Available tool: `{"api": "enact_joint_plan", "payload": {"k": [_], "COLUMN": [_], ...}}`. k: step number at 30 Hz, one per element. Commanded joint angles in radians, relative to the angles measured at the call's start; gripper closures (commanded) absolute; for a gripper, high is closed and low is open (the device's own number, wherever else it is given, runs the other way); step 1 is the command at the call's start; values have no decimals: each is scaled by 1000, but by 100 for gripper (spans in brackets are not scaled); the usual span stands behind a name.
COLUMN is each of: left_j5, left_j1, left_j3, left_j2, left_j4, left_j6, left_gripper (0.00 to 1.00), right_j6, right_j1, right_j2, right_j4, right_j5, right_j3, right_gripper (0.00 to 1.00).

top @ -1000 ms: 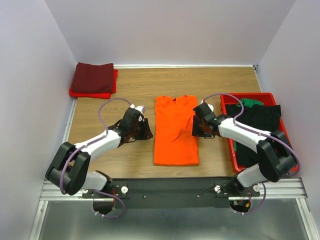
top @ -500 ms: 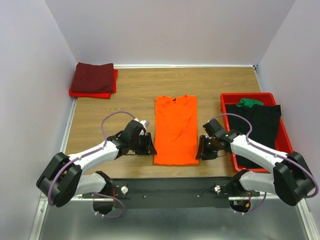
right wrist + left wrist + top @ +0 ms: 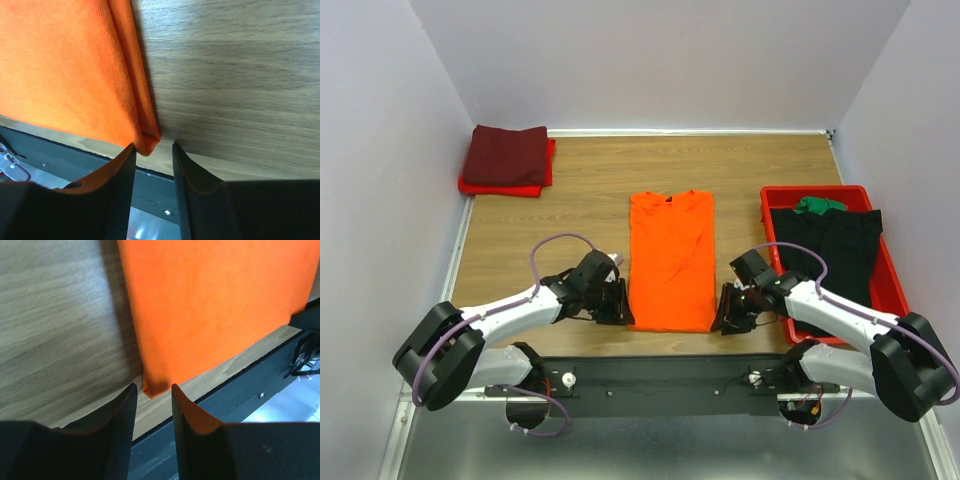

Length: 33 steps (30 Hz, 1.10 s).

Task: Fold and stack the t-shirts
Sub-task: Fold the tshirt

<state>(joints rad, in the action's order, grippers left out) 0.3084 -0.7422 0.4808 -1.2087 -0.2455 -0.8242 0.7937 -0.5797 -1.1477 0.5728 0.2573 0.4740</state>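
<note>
The orange t-shirt [image 3: 670, 262] lies flat in a long narrow fold at the table's middle, neck to the far side. My left gripper [image 3: 620, 308] is at its near left corner and my right gripper [image 3: 725, 312] at its near right corner. In the left wrist view the orange t-shirt's [image 3: 215, 300] corner tip sits just at the open left gripper [image 3: 154, 390], with a gap on both sides. In the right wrist view the orange t-shirt's [image 3: 65, 65] folded corner pokes between the tips of the open right gripper [image 3: 154, 147], close to one finger. A maroon t-shirt [image 3: 506, 154] lies folded on a red t-shirt [image 3: 498, 187] at the far left.
A red tray [image 3: 815, 189] at the right holds a black t-shirt [image 3: 840, 250] and a green t-shirt [image 3: 817, 206]. The dark metal rail [image 3: 670, 375] runs along the table's near edge, right behind both grippers. Grey walls close in both sides.
Both grippers have slid toward the near edge along the orange shirt's sides, from mid-length down to its bottom corners. The right jaws have narrowed.
</note>
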Motion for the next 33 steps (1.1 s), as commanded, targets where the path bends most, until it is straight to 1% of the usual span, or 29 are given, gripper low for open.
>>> {"api": "enact_joint_plan", "payload": {"k": [1, 7, 14, 18, 24, 25, 29, 31, 33], "left_j5": [-6, -23, -12, -19, -3, -2, 1, 4, 6], "left_j1": [-11, -16, -19, -17, -19, -20, -22, -31, -36], "left_j3": [1, -5, 5, -2, -19, -21, -22, -19, -24], "left_j2": [3, 9, -20, -23, -68, -71, -87, -109, -112], "left_j4": [-57, -72, 5, 18, 57, 58, 64, 77, 80], "left_j6": [-23, -35, -33, -30, -30, -29, -26, -27, -30], "left_gripper": [59, 61, 62, 62, 63, 63, 66, 69, 69], "right_j6": [22, 58, 71, 73, 71, 70, 68, 62, 62], "right_j1": [-9, -9, -9, -8, -9, -8, -9, -9, -9], "right_j2": [9, 31, 32, 26, 9, 8, 2, -9, -7], "right_j4": [12, 2, -34, -54, -71, -73, -85, -100, -103], "right_j5": [-19, -84, -118, -112, -104, -104, -98, -70, -66], "right_j3": [-32, -6, 2, -6, -5, -5, -9, -15, -18], "right_gripper": [58, 57, 57, 57, 59, 60, 63, 63, 63]}}
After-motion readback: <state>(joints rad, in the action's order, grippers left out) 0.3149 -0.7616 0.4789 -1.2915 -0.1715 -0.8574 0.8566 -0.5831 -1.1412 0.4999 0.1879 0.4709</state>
